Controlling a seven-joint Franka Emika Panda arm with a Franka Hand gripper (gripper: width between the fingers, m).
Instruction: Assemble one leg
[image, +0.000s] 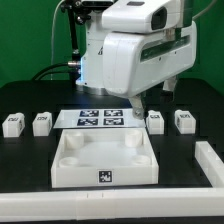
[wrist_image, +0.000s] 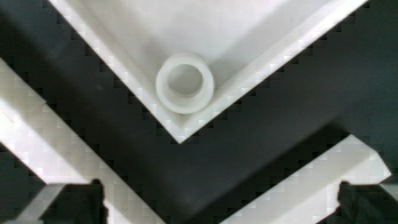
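Black bench (image: 25, 165). White panel (image: 75, 172) sits near the front edge, centre. Gripper (wrist_image: 201, 205) is spread wide and empty, hanging over the panel's corner socket (wrist_image: 185, 84). Nearest leg (image: 155, 121) lies toward the far edge, just beside the gripper on the exterior view's right, not between the fingers. Its long axis is unclear.

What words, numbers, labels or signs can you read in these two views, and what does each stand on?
Words, brands, numbers: none can be read in either view.
Marker board: four black-and-white square tags, patterns only, no text.
Panel, front wall: one square tag, too small to make out.
Legs: small dark tag marks, blurred.
Corner socket, wrist view: plain white, unmarked.
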